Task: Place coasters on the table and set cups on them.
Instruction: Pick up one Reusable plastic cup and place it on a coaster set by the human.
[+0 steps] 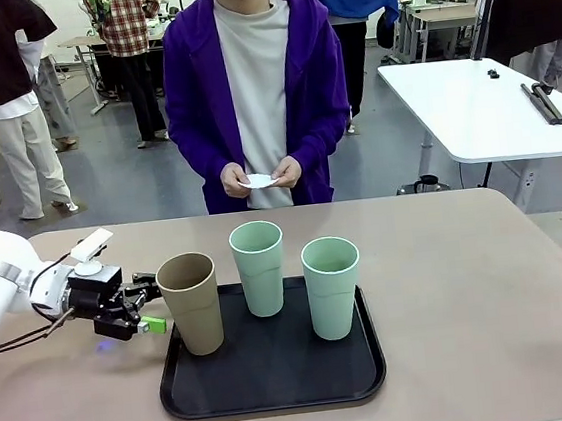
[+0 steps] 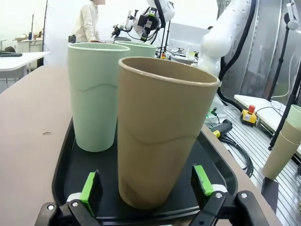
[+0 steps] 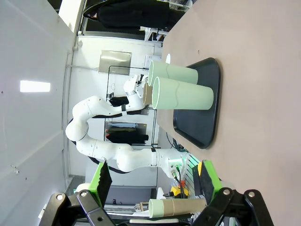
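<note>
On the black tray (image 1: 280,397) atop the tan surface (image 1: 472,301) stand a tan cup (image 1: 191,302) and two mint cups (image 1: 259,268). Left wrist view shows the left pincer (image 2: 146,183) wide open, straddling the tan cup without touching. Front view adds a person's hands (image 1: 286,173) holding a white coaster (image 1: 260,181). Well away, the right pincer (image 3: 155,175) gapes empty.

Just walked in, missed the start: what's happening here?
Three cups, one tan cup and two mint cups, stand on the black tray. The left gripper has its open jaws either side of the tan cup, not gripping. The person opposite holds white coasters; none lies on the table. The right gripper is open, off to the side.
</note>
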Controlling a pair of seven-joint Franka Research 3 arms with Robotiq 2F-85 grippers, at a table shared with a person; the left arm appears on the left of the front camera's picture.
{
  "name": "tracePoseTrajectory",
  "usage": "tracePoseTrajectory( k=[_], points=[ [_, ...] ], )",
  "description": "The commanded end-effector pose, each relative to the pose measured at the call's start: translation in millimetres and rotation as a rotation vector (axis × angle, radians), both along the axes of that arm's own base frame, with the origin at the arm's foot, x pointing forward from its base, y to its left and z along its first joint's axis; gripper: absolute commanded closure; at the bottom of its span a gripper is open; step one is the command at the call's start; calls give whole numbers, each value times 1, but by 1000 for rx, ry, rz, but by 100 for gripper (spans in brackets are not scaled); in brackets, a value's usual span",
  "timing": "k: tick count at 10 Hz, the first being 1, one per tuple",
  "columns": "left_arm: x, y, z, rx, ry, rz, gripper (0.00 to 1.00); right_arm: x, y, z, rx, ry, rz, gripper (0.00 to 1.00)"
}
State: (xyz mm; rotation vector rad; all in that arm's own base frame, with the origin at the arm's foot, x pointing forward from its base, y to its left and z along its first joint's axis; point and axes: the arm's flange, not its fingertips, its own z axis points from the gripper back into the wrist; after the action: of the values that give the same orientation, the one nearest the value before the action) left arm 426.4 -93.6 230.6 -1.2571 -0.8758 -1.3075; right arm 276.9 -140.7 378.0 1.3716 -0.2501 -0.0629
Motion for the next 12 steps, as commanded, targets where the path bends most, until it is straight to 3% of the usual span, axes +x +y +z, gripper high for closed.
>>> tracePoseTrajectory(
  k=[1,12],
  points=[
    [-1,-7,-3,-12,-43,-51,0,0,-1,1,12,-1,-1,0],
    [-8,-53,-10,-32,-72,-177,0,0,-1,1,12,-1,-1,0]
  ],
)
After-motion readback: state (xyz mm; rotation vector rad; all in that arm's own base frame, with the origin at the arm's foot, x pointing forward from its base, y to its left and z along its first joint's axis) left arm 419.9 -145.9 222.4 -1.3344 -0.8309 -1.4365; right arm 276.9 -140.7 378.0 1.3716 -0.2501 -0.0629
